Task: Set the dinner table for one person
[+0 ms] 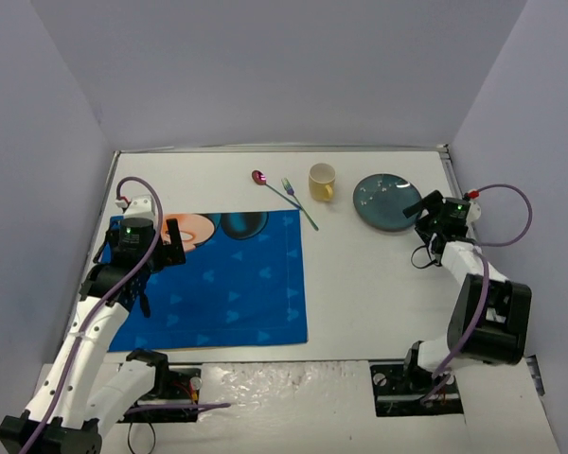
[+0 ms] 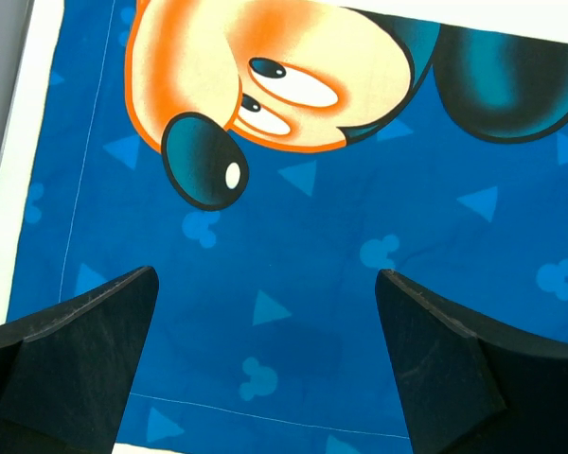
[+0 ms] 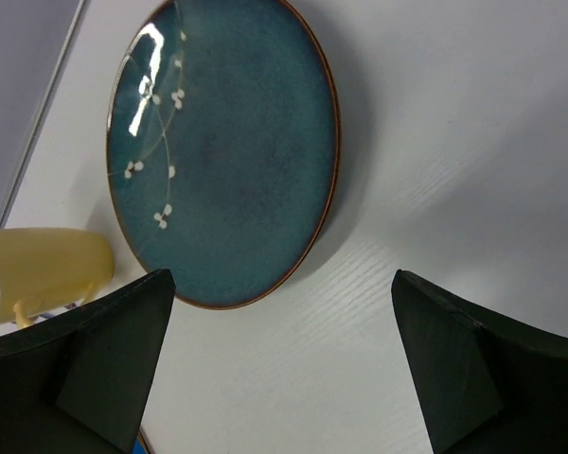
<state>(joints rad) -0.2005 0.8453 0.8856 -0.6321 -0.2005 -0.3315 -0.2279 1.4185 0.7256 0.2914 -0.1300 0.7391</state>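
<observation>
Round teal glazed plate [image 1: 386, 201], 1 o'clock on white dinner table [image 1: 360, 293]: judged fragile, slippery; rim to be pinched by opened right gripper [image 3: 279, 284].

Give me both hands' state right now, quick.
Left hand: open, empty, above the blue placemat.
Right hand: open, empty, by the teal plate.

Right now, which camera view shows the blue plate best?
Right wrist view: the plate is large and close, white blossom pattern and brown rim clear. Top external shows it small and whole; left wrist misses it.
</observation>
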